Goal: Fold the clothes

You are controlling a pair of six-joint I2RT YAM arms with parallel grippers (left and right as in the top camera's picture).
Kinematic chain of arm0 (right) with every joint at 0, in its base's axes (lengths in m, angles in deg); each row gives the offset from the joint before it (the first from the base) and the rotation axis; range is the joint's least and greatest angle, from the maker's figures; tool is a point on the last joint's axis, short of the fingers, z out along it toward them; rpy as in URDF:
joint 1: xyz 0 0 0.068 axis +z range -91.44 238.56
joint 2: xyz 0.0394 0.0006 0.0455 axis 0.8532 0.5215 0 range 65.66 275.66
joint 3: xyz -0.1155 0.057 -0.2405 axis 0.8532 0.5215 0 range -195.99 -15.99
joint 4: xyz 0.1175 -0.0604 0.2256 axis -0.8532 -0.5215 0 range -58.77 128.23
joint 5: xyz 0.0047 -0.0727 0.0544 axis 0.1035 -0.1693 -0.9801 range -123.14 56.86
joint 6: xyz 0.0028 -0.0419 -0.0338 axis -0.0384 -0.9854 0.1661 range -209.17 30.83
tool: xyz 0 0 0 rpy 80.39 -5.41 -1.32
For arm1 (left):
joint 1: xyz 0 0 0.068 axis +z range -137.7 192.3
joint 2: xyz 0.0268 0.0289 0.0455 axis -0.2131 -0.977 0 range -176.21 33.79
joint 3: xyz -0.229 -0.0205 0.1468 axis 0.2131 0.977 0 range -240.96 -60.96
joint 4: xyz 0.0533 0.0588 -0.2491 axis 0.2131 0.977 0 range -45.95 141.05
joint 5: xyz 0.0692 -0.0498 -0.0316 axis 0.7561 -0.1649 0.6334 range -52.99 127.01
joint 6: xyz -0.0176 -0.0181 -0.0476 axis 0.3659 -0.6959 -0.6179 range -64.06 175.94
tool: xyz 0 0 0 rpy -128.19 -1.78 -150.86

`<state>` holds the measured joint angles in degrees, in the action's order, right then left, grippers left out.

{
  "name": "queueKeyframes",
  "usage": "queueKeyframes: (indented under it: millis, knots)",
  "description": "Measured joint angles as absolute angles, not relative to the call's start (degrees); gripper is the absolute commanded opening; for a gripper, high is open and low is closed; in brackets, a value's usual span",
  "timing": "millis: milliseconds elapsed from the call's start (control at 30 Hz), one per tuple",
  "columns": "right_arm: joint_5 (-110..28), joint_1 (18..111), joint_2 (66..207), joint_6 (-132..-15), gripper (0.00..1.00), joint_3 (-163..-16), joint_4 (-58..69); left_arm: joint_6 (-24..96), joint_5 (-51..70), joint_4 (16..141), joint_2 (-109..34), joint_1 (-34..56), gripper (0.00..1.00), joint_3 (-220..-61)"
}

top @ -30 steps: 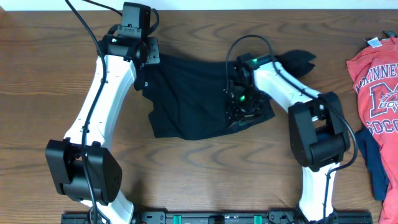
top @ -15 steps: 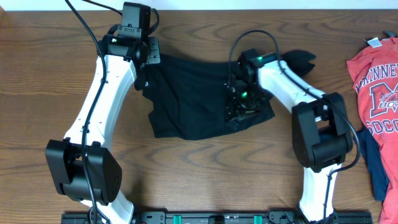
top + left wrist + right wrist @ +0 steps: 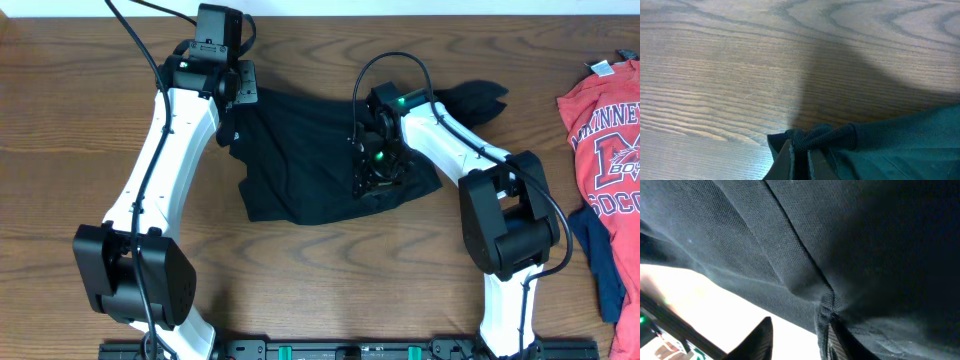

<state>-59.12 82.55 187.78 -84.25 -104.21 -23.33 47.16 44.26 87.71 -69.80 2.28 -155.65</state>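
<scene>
The right gripper [image 3: 795,332] has slid slightly toward the left arm and its jaws have narrowed, though a gap still shows. A seam fold of the black T-shirt [image 3: 300,150] is bunched just ahead of them. The left gripper [image 3: 799,152] stays clamped on the hem, so a fold-over pinch looks imminent

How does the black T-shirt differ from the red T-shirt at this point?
The black T-shirt is plain; the red T-shirt carries white lettering. The black one lies bunched near the middle of the wooden table; the red one lies at its right edge, partly out of frame. The left gripper has its jaws pinched on the black shirt's edge; no gripper touches the red one. Both rest on that table.
</scene>
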Motion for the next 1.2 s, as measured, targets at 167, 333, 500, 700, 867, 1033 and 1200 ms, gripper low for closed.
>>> queueKeyframes:
  millis: [167,333,500,700,867,1033,1200]
  knots:
    - [-59.1,82.6,187.8,-83.6,0.08,-104.2,-21.9,47.2,44.3,88.8,-69.8,2.3,0.06,-155.7]
    - [-59.1,82.6,187.8,-83.1,0.01,-104.2,-21.1,47.2,44.3,89.2,-69.8,2.3,0.06,-155.7]
    - [-59.0,82.5,187.8,-83.1,0.01,-104.3,-19.1,47.2,44.2,90.1,-69.8,2.3,0.06,-155.7]
    - [-56.9,80.3,187.8,-83.0,0.01,-110.6,-23.7,47.2,44.2,89.8,-69.7,2.3,0.06,-155.7]
    - [-52.7,74.1,187.3,-83.1,0.01,-130.4,-34.1,47.2,44.1,88.5,-67.5,2.3,0.06,-155.7]
    - [-51.1,65.0,185.4,-83.1,0.01,-154.4,-42.6,47.6,46.5,87.1,-61.8,2.3,0.06,-155.7]
    - [-52.1,57.2,182.6,-83.9,0.01,-171.9,-48.8,48.9,47.3,86.0,-56.4,2.2,0.06,-155.8]
